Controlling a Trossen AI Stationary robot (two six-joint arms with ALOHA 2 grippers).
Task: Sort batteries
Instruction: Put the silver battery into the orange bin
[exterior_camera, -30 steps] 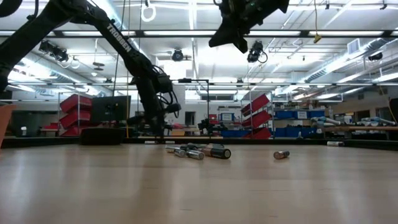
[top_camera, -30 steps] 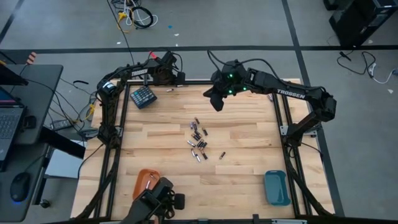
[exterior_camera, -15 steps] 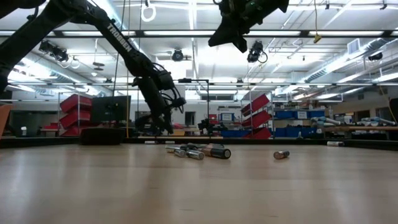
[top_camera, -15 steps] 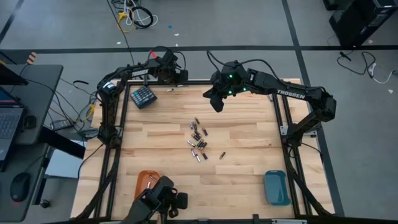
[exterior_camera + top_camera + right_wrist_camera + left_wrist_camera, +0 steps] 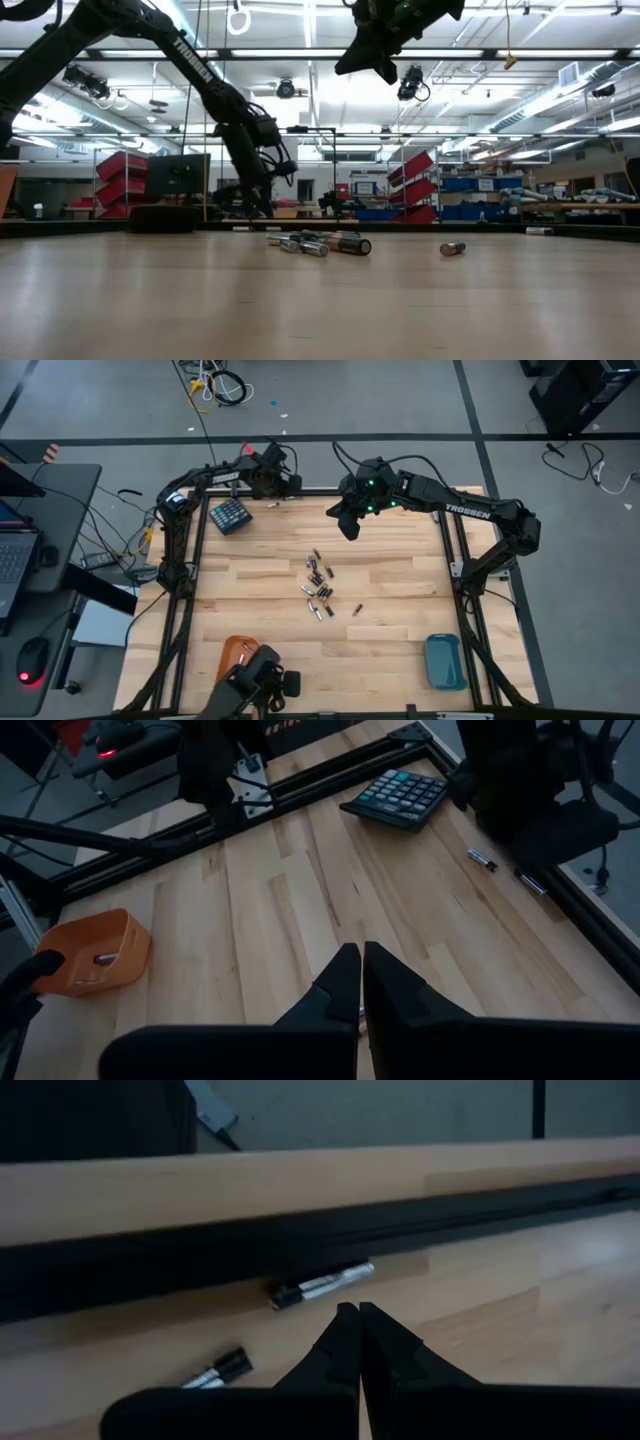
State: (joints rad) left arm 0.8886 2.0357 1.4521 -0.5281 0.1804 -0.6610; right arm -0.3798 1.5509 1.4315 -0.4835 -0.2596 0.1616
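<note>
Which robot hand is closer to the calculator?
The left hand. It hangs at the table's far edge just beside the calculator. The right hand is farther off, past it.

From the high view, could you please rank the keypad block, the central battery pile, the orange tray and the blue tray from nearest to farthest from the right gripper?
From the right gripper, at the table's far edge:
1. Battery pile, mid-table.
2. Keypad block, far left corner.
3. Orange tray, near left corner.
4. Blue tray, near right corner.
</note>
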